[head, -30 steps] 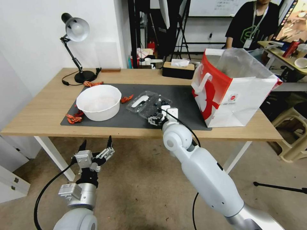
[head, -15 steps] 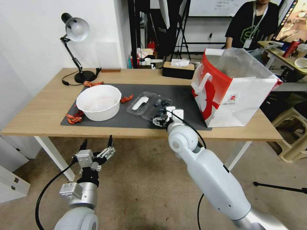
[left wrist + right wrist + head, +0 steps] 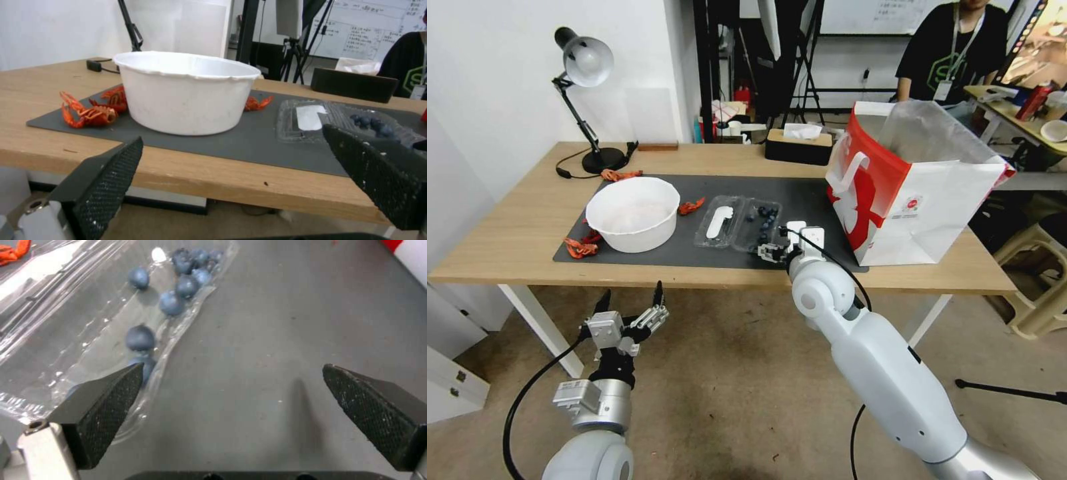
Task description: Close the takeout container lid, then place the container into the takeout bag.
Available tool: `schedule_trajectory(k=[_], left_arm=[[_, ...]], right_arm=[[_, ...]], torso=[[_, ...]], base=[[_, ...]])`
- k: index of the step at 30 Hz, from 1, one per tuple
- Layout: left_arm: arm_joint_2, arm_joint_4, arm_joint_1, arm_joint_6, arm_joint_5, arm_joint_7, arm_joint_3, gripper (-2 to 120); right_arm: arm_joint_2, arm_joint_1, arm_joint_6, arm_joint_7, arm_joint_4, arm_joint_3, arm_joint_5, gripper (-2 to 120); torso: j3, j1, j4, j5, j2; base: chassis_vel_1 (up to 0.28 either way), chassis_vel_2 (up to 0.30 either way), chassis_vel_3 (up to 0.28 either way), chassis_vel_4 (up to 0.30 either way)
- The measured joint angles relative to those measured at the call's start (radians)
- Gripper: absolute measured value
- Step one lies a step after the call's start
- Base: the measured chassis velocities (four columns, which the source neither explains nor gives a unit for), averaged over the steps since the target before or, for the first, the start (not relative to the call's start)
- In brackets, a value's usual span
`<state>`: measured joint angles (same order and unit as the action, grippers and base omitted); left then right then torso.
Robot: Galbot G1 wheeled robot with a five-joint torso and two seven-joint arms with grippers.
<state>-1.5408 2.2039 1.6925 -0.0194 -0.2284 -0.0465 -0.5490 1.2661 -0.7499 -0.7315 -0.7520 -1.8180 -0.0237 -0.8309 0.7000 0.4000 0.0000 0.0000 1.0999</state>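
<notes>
The takeout container [image 3: 740,227] lies open and flat on the dark mat, right of the white bowl. Its lid [image 3: 719,222] with a white label is the half nearer the bowl; the other half holds blueberries [image 3: 764,220]. My right gripper [image 3: 774,252] is open at the container's near right corner. In the right wrist view the right gripper [image 3: 231,386] has one finger [image 3: 102,410] over the rim of the berry half [image 3: 146,306] and the other over bare mat. The takeout bag [image 3: 907,187] stands open at the table's right. My left gripper [image 3: 630,313] is held open in front of the table's front edge.
A large white bowl [image 3: 632,213] sits on the mat [image 3: 814,193] with red crayfish toys [image 3: 580,247] around it. A desk lamp [image 3: 584,67] and a tissue box [image 3: 798,143] stand at the back. The table's front edge [image 3: 222,180] is close to the left gripper [image 3: 231,160].
My right gripper has moved right along the mat's front. The container has turned from a slant to lie square with the mat. The left arm has stayed put.
</notes>
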Motion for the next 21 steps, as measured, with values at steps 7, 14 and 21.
schedule_trajectory(k=[7, 14, 21], left_arm=[[-0.002, -0.003, 0.000, -0.004, 0.000, 0.000, 0.002, 100], [-0.005, -0.005, -0.002, -0.005, 0.001, 0.000, 0.007, 100], [-0.006, -0.008, -0.003, -0.007, 0.003, 0.000, 0.010, 100]], right_arm=[[-0.013, -0.009, 0.000, 0.004, -0.007, 0.020, -0.002, 100], [-0.028, -0.012, 0.000, 0.010, -0.011, 0.041, -0.002, 100], [-0.035, -0.019, 0.003, 0.020, -0.020, 0.064, -0.003, 100]], torso=[[0.000, 0.000, 0.0000, 0.0001, 0.000], [0.000, 0.000, 0.0000, 0.0000, 0.000], [0.000, 0.000, 0.0000, 0.0000, 0.000]], base=[[0.000, 0.000, 0.000, 0.000], [0.000, 0.000, 0.000, 0.000], [0.000, 0.000, 0.000, 0.000]])
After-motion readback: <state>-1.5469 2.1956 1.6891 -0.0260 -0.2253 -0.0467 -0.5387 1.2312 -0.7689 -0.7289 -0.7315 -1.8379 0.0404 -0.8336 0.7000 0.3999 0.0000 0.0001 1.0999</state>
